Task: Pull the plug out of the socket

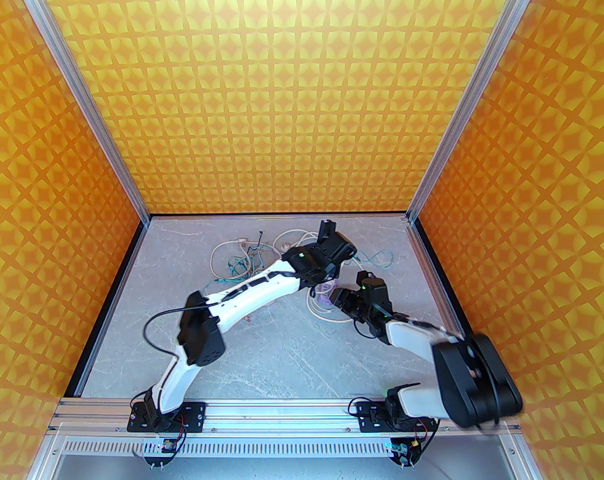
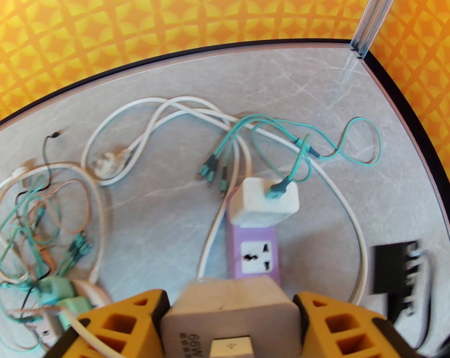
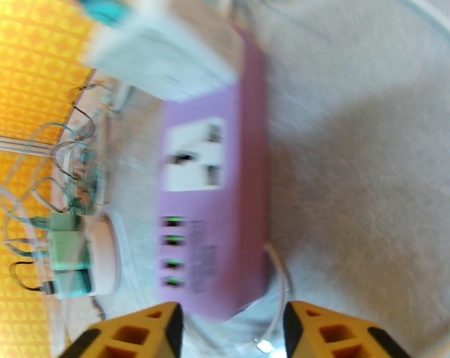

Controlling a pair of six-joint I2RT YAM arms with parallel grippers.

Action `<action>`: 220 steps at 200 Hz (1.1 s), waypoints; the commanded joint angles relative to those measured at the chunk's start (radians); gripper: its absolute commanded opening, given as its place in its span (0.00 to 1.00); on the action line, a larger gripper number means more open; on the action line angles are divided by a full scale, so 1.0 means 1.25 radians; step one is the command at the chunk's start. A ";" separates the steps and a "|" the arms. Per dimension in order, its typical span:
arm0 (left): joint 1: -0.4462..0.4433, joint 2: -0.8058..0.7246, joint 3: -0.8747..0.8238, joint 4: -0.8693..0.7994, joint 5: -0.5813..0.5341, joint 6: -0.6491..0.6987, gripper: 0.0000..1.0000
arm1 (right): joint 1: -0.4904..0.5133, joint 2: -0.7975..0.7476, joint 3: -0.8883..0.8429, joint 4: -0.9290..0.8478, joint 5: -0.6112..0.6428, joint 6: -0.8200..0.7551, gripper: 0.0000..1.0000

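The purple socket strip (image 2: 252, 254) lies on the grey table (image 2: 172, 207), also seen up close as the strip (image 3: 210, 207). Its middle socket (image 2: 255, 256) is empty, and a white adapter (image 2: 264, 200) with a teal cable sits at its far end. My left gripper (image 2: 230, 300) is shut on a beige charger plug (image 2: 228, 311), held over the strip's near end. My right gripper (image 3: 232, 308) is open, its yellow fingers (image 3: 150, 330) either side of the strip's near end; this view is blurred. From above, both grippers meet at the strip (image 1: 325, 296).
A white power cord (image 2: 142, 144) loops behind the strip. A tangle of teal and pink cables (image 2: 42, 229) and a round hub with green chargers (image 3: 72, 256) lie to the left. Patterned walls (image 1: 281, 93) close the back and sides.
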 commanded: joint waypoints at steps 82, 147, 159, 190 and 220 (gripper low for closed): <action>-0.030 -0.314 -0.382 0.077 0.014 -0.080 0.43 | -0.004 -0.213 0.075 -0.214 0.166 -0.063 0.72; -0.041 -0.307 -0.521 0.114 0.153 -0.182 0.44 | -0.004 -0.211 0.066 -0.217 0.159 -0.064 0.72; -0.041 -0.300 -0.546 0.130 0.174 -0.182 0.43 | -0.004 -0.216 0.061 -0.218 0.161 -0.067 0.72; -0.034 -0.283 -0.559 0.096 0.233 -0.205 0.46 | -0.005 -0.221 0.058 -0.232 0.167 -0.072 0.72; -0.013 -0.231 -0.553 0.050 0.299 -0.217 0.47 | -0.004 -0.221 0.051 -0.223 0.167 -0.066 0.72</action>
